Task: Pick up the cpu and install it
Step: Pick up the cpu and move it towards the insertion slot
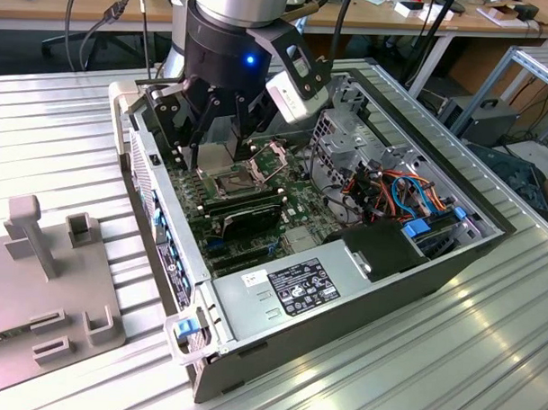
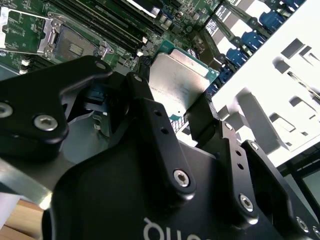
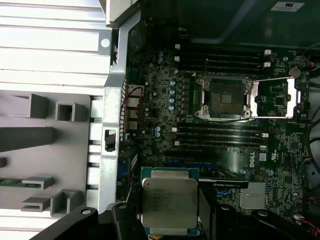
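Ribbed aluminium tabletop (image 1: pixel 61 126), wooden desk (image 1: pixel 47 13) behind, dark floor (image 1: pixel 18 48) beneath it; perhaps a metal rack (image 1: pixel 544 66) alongside

light: bright overhead | glare: ribbed table (image 1: pixel 485 356) washed white | shadow: dim inside case (image 1: pixel 360 332)

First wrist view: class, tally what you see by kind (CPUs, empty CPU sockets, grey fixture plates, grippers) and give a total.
CPU: 1
empty CPU socket: 1, on the motherboard, its cover swung open
grey fixture plate: 1, outside the computer case
gripper: 1, closed on the CPU
Total: 4
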You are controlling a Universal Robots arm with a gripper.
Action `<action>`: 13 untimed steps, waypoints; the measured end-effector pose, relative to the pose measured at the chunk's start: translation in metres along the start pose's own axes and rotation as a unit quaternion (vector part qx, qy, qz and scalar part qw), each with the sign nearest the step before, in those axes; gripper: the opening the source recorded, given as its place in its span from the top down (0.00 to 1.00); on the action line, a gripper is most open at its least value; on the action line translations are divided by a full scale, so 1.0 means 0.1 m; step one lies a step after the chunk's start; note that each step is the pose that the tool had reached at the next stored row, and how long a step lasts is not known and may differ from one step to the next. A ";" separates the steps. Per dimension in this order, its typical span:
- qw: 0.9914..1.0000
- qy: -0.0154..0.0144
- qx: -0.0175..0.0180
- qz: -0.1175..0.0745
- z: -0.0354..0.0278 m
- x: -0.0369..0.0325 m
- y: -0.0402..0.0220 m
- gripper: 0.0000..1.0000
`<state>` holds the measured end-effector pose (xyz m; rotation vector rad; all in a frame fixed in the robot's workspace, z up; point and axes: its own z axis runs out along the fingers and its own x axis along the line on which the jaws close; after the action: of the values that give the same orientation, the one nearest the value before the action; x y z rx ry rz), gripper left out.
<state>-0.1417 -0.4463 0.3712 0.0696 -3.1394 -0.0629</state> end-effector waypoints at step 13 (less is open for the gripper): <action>1.000 0.000 0.000 0.000 0.000 -0.037 -0.002 0.45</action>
<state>-0.1380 -0.4463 0.3711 0.0696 -3.1393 -0.0629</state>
